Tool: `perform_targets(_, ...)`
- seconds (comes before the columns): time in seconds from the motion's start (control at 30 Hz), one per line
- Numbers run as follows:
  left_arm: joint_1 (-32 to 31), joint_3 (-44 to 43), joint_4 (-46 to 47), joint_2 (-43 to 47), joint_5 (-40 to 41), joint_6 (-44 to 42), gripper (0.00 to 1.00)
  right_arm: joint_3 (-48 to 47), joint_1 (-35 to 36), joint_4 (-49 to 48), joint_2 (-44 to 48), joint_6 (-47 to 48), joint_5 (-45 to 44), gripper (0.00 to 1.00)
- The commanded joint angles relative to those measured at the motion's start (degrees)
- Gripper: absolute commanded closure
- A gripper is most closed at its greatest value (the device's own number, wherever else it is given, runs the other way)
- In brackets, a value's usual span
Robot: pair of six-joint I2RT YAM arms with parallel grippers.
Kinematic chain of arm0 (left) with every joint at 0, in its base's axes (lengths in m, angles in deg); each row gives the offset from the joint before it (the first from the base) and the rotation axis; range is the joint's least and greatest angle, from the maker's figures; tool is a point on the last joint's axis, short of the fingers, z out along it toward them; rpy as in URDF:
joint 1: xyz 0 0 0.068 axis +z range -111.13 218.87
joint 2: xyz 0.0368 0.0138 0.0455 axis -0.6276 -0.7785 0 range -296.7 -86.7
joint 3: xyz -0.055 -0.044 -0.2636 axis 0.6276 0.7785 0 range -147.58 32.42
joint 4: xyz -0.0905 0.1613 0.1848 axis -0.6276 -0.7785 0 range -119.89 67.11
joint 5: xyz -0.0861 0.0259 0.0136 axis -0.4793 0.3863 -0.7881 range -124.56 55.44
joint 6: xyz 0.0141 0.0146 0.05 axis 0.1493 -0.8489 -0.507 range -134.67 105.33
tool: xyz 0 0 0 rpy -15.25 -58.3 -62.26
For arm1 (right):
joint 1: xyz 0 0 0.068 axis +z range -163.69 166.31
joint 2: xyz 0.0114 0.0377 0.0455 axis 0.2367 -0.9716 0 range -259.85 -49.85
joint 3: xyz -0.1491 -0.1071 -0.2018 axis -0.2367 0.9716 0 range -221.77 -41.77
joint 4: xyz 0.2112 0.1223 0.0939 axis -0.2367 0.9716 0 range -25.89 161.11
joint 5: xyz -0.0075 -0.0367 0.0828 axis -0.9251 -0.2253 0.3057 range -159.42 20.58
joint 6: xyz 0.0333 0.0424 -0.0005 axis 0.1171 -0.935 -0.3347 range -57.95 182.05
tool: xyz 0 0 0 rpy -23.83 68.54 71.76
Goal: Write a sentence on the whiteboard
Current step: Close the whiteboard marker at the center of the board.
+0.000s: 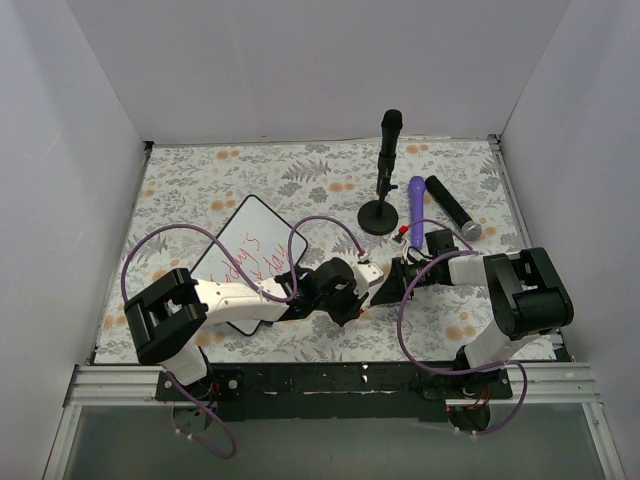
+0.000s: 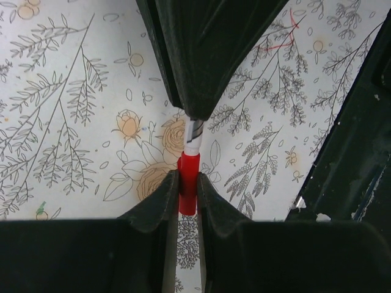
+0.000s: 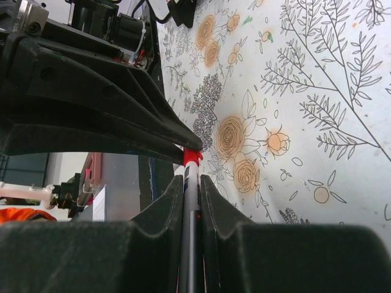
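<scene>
**Two arms share one marker, the written board lying to their left**

Both arms reach over the middle of the desk (image 1: 300, 170), a flat top under a matte cloth printed with leaves and roses, and meet tip to tip. The left fingers (image 2: 171, 184) are closed on the red cap (image 2: 187, 183), a short, glossy plastic sleeve pinched between their tapered black tips. The right fingers (image 3: 206, 189) are closed along the marker (image 3: 190, 244), a slim, smooth pen with a grey-and-white barrel that lies lengthwise in the slot between them. With cap and barrel on one straight line, each arm can push or pull along the pen's axis without bending it. From both wrist views, the cap appears to sit on the barrel's end.

The whiteboard (image 1: 245, 225) is a small rectangular panel with a glossy white face, a thin black frame and rounded corners. It lies flat on the desk to the left of the meeting point. It is turned at a slant, and its near corner shows past the left arm. The sentence (image 1: 245, 262), in red cursive, runs across the board in slanted lines and is too small to read here. With writing already on the board, I judge this to be the capping of the pen at the end of the job, though uncapping cannot be ruled out.

Further back, well apart from the board, stand a black microphone on a round-based stand (image 1: 385, 180) and a purple cylinder (image 1: 417, 205).
</scene>
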Motion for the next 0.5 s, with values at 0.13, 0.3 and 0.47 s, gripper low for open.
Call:
perform_targets(0.13,-0.17,-1.09,11.17,3.88,3.64,-2.58,1.00,-2.37,1.29,0.64,0.11,1.95,5.91,0.99)
perform_targets(0.3,-0.17,-1.25,16.79,2.57,3.03,-6.97,1.00,-3.25,2.43,4.07,1.17,5.03,4.16,0.99)
perform_targets(0.47,-0.08,-2.14,24.26,-0.42,5.05,-9.09,1.00,-3.25,2.61,4.51,1.61,5.39,2.22,0.99)
